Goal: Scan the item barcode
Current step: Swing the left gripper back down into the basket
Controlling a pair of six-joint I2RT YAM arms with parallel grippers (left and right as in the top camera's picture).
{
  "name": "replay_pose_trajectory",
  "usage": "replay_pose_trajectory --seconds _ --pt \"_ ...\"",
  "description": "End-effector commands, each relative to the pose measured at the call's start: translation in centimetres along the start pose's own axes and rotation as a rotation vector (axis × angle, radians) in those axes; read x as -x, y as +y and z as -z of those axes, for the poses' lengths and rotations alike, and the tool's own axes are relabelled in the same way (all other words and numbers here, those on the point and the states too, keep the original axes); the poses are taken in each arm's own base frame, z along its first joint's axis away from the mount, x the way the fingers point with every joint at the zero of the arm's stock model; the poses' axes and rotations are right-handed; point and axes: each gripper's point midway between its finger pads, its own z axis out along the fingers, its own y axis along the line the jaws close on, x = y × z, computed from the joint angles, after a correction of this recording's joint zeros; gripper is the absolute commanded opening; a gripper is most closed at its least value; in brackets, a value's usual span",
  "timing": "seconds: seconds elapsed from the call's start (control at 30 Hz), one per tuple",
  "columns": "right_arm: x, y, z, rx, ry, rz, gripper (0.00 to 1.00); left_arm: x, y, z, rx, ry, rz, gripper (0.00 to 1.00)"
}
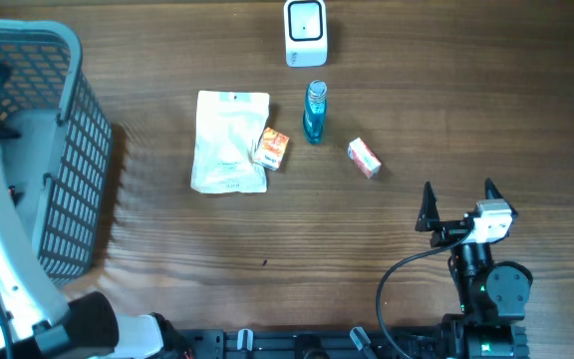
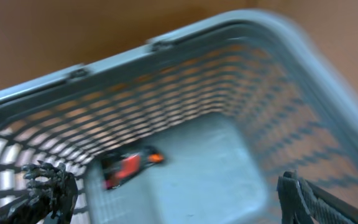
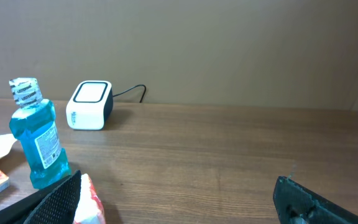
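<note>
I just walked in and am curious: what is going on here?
The left claw hangs open over the grey basket, where a dark and red item lies on its floor. The right claw is open too, holding nothing. A white pouch, a blue bottle, an orange box and a red box sit near the white scanner.

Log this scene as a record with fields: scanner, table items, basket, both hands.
scanner: white scanner at the table's far edge
table items: white pouch; orange box against the pouch's edge; upright blue bottle; red-and-white box lying apart
basket: grey basket on the left arm's side, one dark-and-red item inside
left hand: open, a dark coiled item on one finger, above the basket
right hand: open, empty, near the front edge
</note>
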Motion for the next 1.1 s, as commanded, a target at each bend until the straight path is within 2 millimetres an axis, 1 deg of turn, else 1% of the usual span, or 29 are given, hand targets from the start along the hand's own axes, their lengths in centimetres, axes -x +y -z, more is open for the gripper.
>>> replay_pose_trajectory --seconds 0.0,0.07,0.17,0.23,0.27,0.37,0.47,0.57,0.77,0.83,0.9,0.97,1.07 --pt "0.0 0.0 0.0 -0.005 -0.003 -0.005 1.00 -0.1 3.6 -3.1 0.128 0.056 0.041 1.00" --pt "0.0 0.0 0.0 -0.005 -0.003 -0.005 1.00 -0.7 4.6 -4.6 0.156 0.102 0.061 1.00" --pt "0.0 0.0 0.0 -0.005 -0.003 -0.005 1.00 -2.2 5.9 -6.9 0.213 0.178 0.054 1.00" --pt "0.0 0.0 0.0 -0.005 -0.003 -0.005 1.00 -4.1 5.6 -8.4 0.187 0.258 0.054 0.99" --pt "0.0 0.0 0.0 -0.005 -0.003 -0.004 1.00 -5.3 5.3 -9.2 0.165 0.311 0.056 0.96" --pt "0.0 0.0 0.0 -0.005 -0.003 -0.005 1.00 -8.0 5.1 -10.9 0.157 0.409 0.045 0.95" --pt "0.0 0.0 0.0 -0.005 -0.003 -0.005 1.00 -10.5 5.3 -12.8 0.181 0.457 0.026 0.98" --pt "0.0 0.0 0.0 -0.005 -0.003 -0.005 1.00 -12.5 5.1 -14.6 0.178 0.472 -0.020 0.98" --pt "0.0 0.0 0.0 -0.005 -0.003 -0.005 1.00 -15.1 4.7 -17.5 0.151 0.462 -0.099 0.99" --pt "0.0 0.0 0.0 -0.005 -0.003 -0.005 1.00 -15.6 4.7 -18.2 0.147 0.455 -0.127 0.96" --pt "0.0 0.0 0.0 -0.005 -0.003 -0.005 1.00 -16.0 5.0 -18.8 0.160 0.441 -0.151 0.89" --pt "0.0 0.0 0.0 -0.005 -0.003 -0.005 1.00 -16.4 5.6 -19.5 0.182 0.428 -0.148 0.88" --pt "0.0 0.0 0.0 -0.005 -0.003 -0.005 1.00 -17.4 6.7 -20.5 0.198 0.429 -0.126 0.91"
